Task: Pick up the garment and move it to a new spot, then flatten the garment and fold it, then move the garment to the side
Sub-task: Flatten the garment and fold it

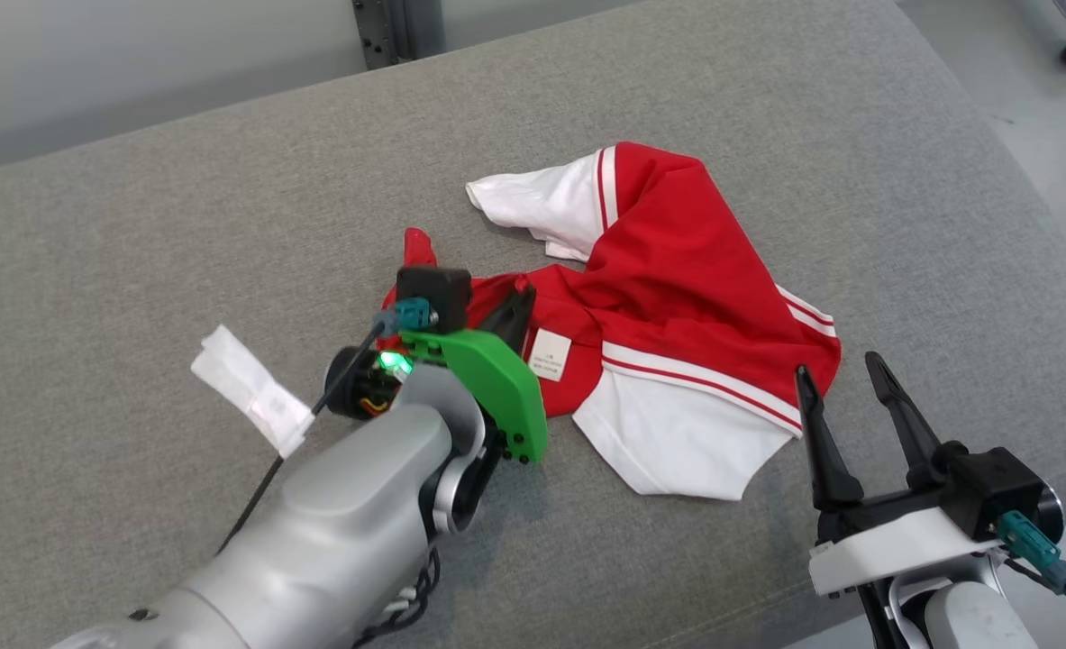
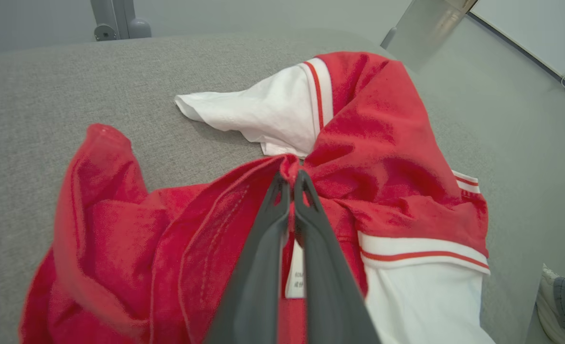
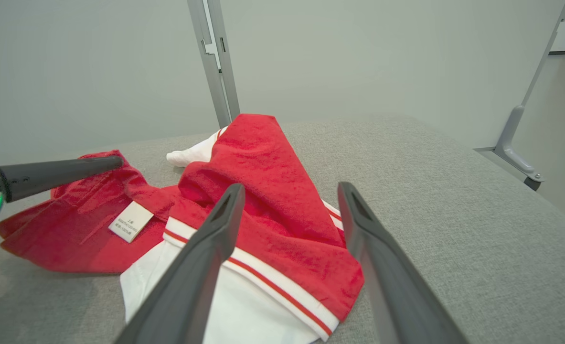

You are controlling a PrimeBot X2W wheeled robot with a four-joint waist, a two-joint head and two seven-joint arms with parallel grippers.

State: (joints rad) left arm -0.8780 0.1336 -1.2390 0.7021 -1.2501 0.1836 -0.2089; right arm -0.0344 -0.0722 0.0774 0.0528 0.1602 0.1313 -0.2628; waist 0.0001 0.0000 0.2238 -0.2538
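**Fig. Left grasp at the pick-up step**

The left gripper (image 2: 292,177) stood with its fingers pressed together, pinching a ridge of red cloth near the middle of the garment (image 1: 677,270). The label (image 1: 550,355) lay just beneath those fingers. The right gripper (image 1: 839,365) was spread wide and empty, its tips just short of the garment's red-and-white hem. The garment lay crumpled on the cushion (image 1: 226,225), mostly ahead of the two grippers and between them. By judgement, the step in hand was the first, the pick-up: the cloth was gripped but not yet clear of the cushion. The next move likely called for a lift high enough to free the trailing white panels, then a carry to a new spot. Bare cushion lay wide to the left gripper's left. The cushion's edge ran close behind and outside the right gripper, so room appeared scant there
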